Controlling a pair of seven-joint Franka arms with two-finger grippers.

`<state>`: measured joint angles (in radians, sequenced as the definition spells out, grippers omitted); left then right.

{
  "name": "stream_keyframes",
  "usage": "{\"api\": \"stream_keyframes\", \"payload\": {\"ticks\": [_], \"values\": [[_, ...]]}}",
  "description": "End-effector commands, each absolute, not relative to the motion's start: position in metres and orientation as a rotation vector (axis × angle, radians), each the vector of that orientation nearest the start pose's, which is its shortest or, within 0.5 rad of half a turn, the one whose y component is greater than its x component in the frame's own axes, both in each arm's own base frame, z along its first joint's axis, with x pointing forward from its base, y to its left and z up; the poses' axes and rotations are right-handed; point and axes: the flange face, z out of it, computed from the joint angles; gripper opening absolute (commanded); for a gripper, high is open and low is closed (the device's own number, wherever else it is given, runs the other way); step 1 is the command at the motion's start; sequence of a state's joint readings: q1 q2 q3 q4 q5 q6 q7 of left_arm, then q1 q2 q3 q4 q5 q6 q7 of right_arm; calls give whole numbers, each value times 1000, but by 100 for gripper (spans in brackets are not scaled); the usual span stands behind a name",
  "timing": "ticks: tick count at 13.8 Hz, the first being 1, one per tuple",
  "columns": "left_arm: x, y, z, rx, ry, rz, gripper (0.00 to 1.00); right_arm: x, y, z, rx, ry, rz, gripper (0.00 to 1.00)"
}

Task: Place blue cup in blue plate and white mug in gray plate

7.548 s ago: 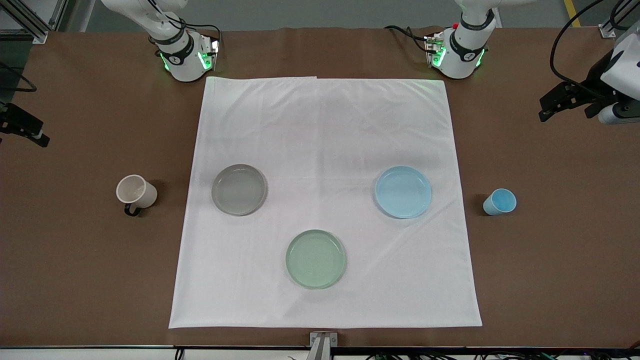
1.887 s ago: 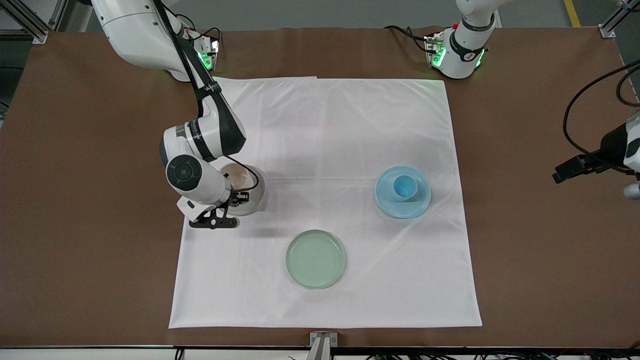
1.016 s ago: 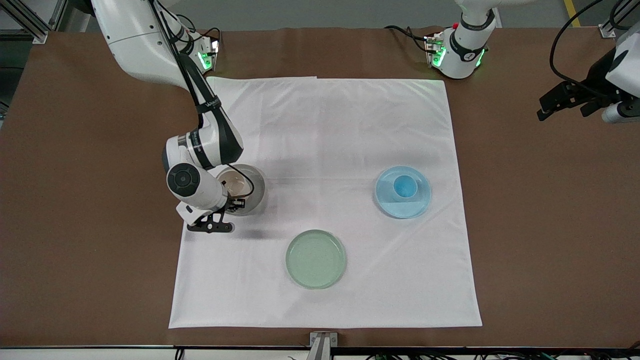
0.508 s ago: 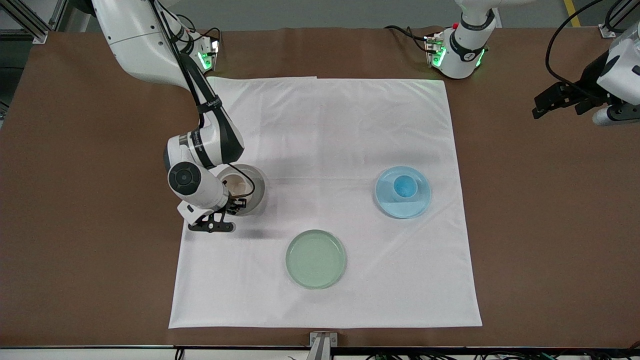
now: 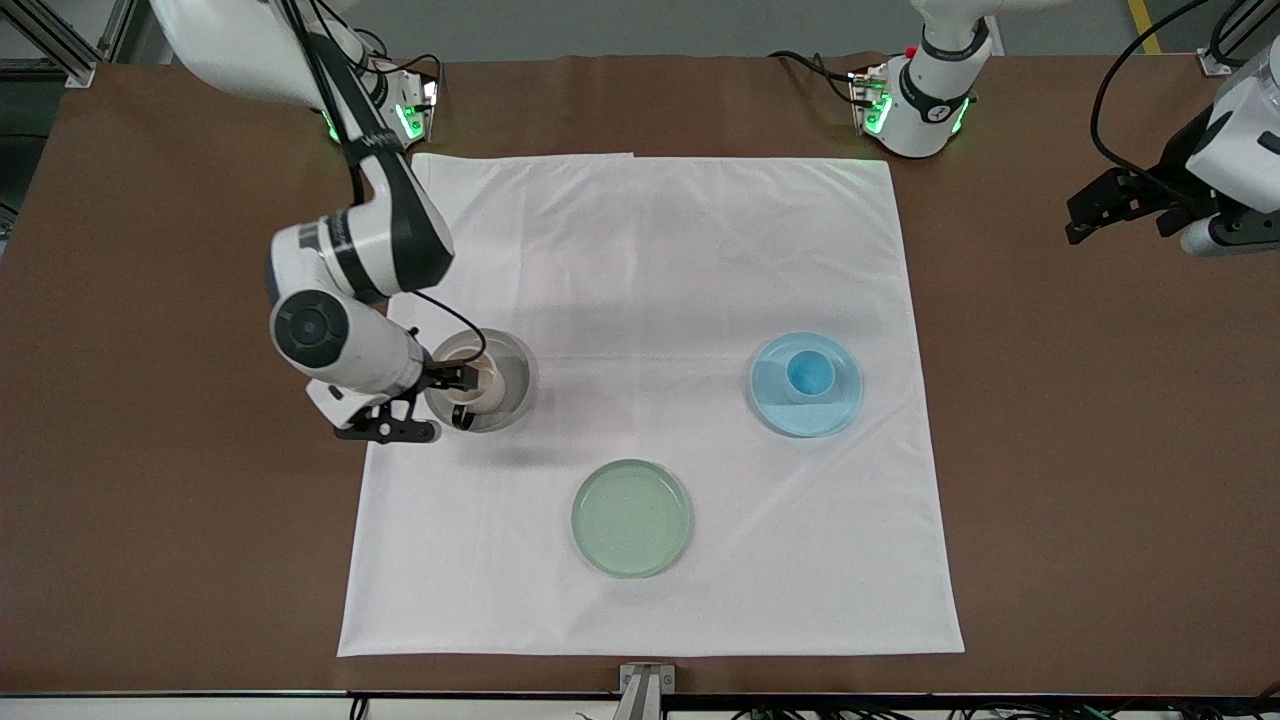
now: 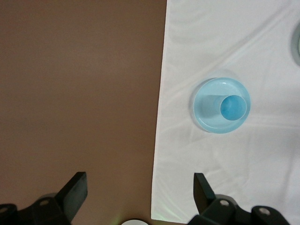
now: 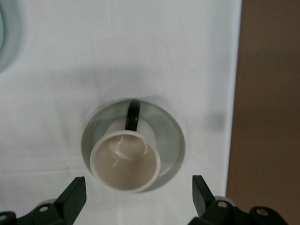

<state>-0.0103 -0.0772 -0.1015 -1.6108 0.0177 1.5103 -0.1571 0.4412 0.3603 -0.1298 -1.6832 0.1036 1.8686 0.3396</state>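
We see both placements done. White mug (image 5: 470,385) stands upright in the gray plate (image 5: 505,362), toward the right arm's end; right gripper (image 7: 136,201) above it, fingers apart, holding nothing. Blue cup (image 5: 809,374) sits in the blue plate (image 5: 835,405). Left gripper (image 6: 138,199) spread wide, empty, waiting over bare table at its own end. Nothing left but retracting.

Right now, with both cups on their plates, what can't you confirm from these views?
- Front view: the right claw and its wrist hide part of the cream-white mug with the dark handle and of the round gray plate.
- Left wrist view: the bottom edge cuts off the left claw.
- Right wrist view: the edge cuts off the pale green plate.
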Motion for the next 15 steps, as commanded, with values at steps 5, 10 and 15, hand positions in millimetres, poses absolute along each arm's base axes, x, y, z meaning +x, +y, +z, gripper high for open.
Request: {"api": "stream_keyframes", "payload": {"ticks": [5, 10, 15], "values": [[523, -58, 654, -3096, -45, -6, 100, 552, 70, 530, -3117, 37, 273, 100], [529, -59, 657, -3096, -45, -21, 100, 552, -10, 563, -3099, -10, 167, 100], [529, -57, 658, -3098, -47, -23, 100, 559, -24, 597, -3104, 24, 52, 100]]}}
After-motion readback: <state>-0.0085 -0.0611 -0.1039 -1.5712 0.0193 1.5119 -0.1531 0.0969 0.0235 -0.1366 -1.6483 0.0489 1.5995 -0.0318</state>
